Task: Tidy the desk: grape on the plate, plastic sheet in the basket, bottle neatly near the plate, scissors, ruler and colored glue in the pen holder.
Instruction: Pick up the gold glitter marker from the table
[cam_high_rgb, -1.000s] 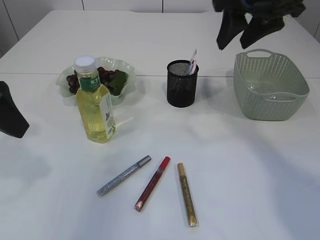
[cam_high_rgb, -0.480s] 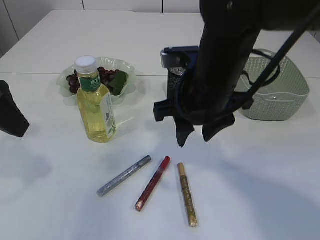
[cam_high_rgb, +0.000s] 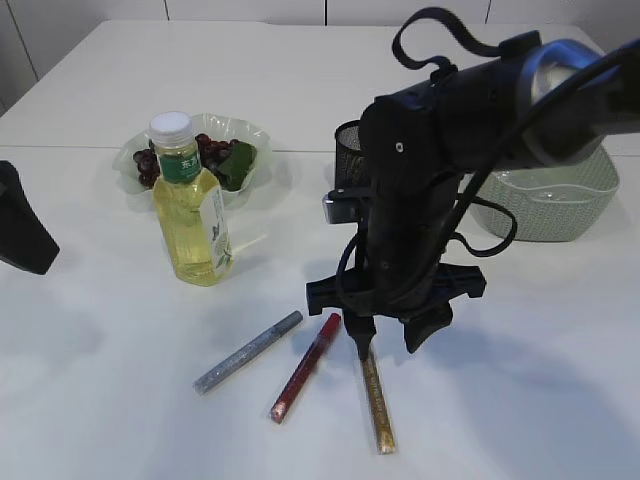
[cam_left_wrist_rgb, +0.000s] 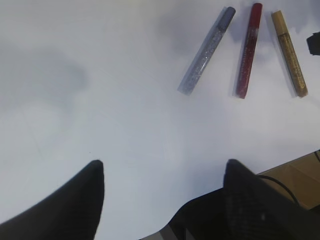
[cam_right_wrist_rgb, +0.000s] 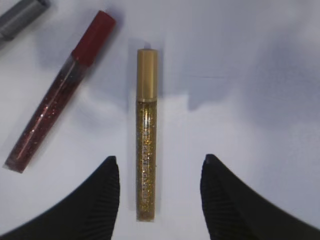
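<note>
Between the right gripper's spread jaws lies the gold glue tube, lengthwise, cap end away from the wrist, flat on the table. Jaws released, nothing held, no contact visible; fingers sit on either side of the tube's lower half, closer to the left one. Exterior view shows this gripper pointing down, tips near the tube's capped end, height above table hard to tell.

Just left of the jaws: red glue tube, angled, apart from the gold one. Further left, silver glue tube, also loose on the table. Behind the right arm, the black mesh pen holder is mostly hidden; contents can't be read. Basket beyond on the right side. Bottle stands upright just in front of the plate with grapes on it.

Left gripper also released and empty, hovering over bare table, the three tubes well ahead of it; in the exterior view only its dark tip shows at the left edge.

Step in hand, judged: picking up colored glue, gold first. Next move needs a drop to the table, centring on the tube, closing across its narrow body, then lift and carry to the holder. Risk: thin round tube may roll or slip.
</note>
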